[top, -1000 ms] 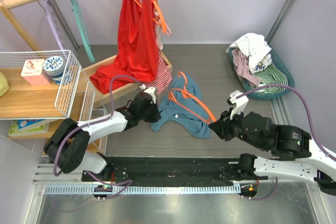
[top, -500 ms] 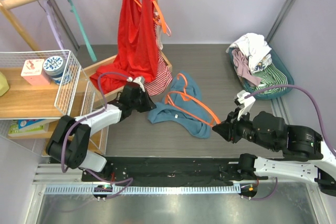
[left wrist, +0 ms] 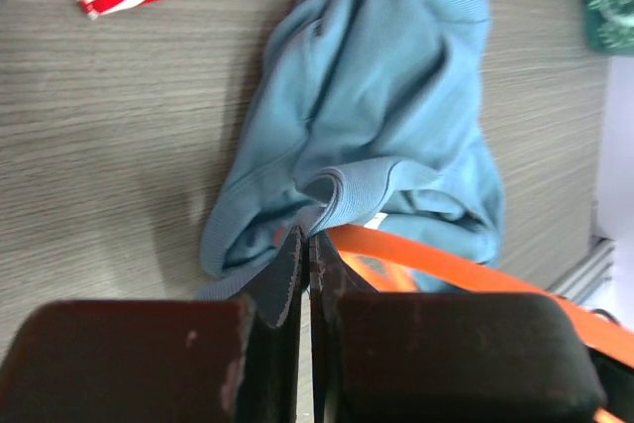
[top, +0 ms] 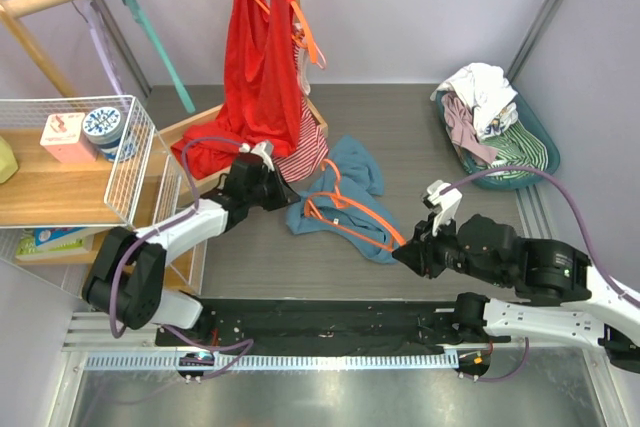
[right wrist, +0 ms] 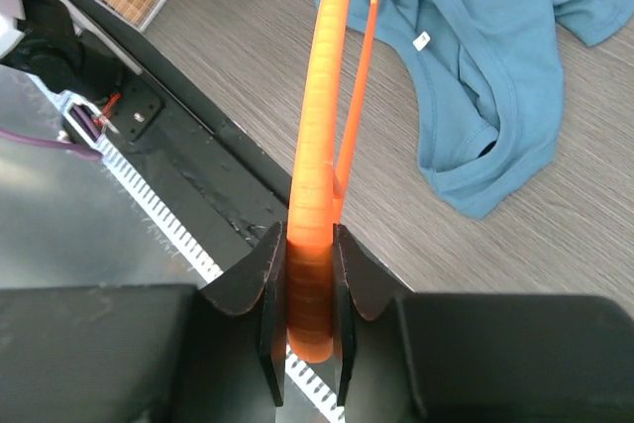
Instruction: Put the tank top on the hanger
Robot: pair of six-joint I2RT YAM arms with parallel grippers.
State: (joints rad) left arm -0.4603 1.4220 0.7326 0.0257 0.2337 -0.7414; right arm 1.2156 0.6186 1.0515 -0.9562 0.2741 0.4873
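A: While the dusty teal-blue soft-fabric tank top [top: 355, 162] lies crumpled mid-way across the grey wood-grain table [top: 400, 117], between the two arms, the left gripper [top: 288, 197] sits right at its left edge. What has it got?

B: A ribbed hem of the tank top! The jaws are pressed together with that fold pinched at the tips; the left wrist view shows it plainly.

A: And the thin bright orange plastic hanger [top: 365, 219]?

B: It's held up over the tank top, long axis on a diagonal. The far end is up near the left gripper, the near end down at the right gripper [top: 402, 250]. That one is clamped tight on the orange bar, fingers [right wrist: 272, 284] flush on both sides.

A: Which way is the hook pointing?

B: Can't tell, the fabric muddles it.

A: Around them?

B: The long bright red garment [top: 255, 57] hangs behind. The red-and-white striped garment [top: 308, 152] is just beyond the left gripper. The teal laundry basket [top: 540, 152], heaped with clothes, sits well apart on the right.
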